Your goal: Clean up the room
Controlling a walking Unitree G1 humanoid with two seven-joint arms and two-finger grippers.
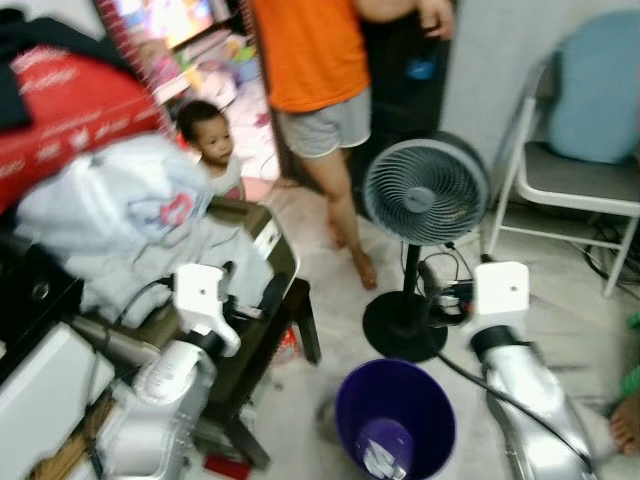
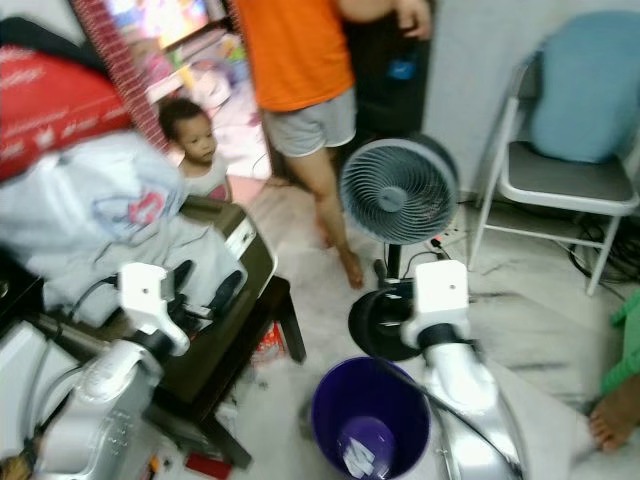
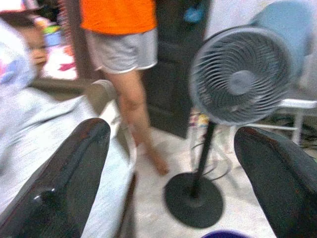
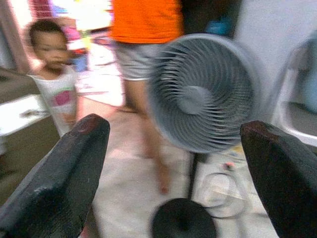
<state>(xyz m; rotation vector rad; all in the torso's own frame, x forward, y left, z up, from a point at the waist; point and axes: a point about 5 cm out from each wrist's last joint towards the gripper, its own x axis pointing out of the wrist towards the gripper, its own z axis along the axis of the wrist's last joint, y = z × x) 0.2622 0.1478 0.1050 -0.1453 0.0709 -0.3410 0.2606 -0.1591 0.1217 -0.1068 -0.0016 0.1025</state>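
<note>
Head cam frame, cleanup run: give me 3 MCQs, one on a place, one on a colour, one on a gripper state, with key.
1. Where does the purple bin stand?
A. On the floor in front of the fan's base, between the robot's arms
B. On the folding chair
C. On the low table

2. What colour is the standing person's shirt?
A. Green
B. Orange
C. White

3. How are the fingers of the left gripper and the right gripper?
A. Both shut on cloth
B. Left open, right shut on the fan pole
C. Both open, holding nothing

Key: 1 A, the bin sits on bare floor just this side of the fan's round base. 2 B, the shirt is plainly orange. 3 C, each wrist view shows two fingers spread wide with nothing between them.
</note>
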